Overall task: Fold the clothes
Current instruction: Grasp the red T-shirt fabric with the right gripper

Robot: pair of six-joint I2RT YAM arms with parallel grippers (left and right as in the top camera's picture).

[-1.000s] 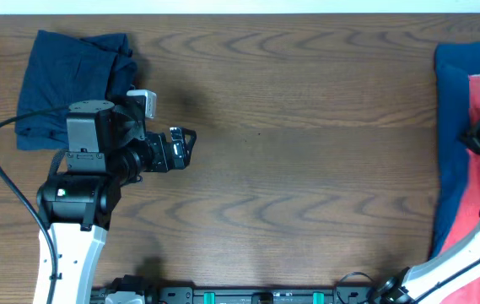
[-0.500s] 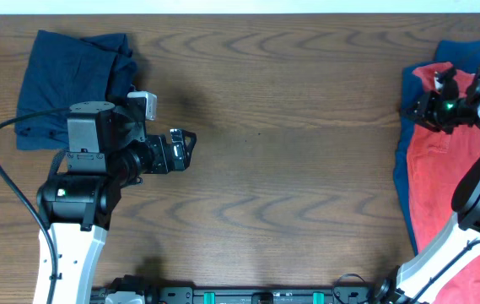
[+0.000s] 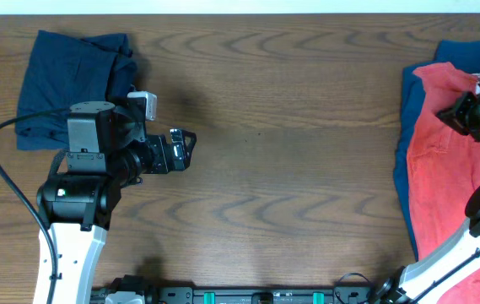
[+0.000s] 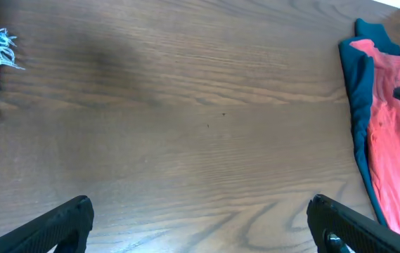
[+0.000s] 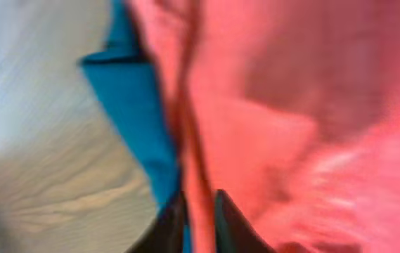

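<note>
right fingers (image 5: 172, 226) empty above red shirt (image 3: 446, 160), moving back toward right edge | left fingers (image 4: 62, 223) hanging wide | folding not starting yet

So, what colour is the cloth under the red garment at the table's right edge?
Blue cloth, edging the coral-red garment; clearest in the left wrist view.

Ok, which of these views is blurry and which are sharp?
Right wrist: heavily blurred, red shirt and blue cloth mere smears of color. Overhead: sharp, even light, a soft shadow near the left gripper. Left wrist: clear, table grain crisp.
</note>
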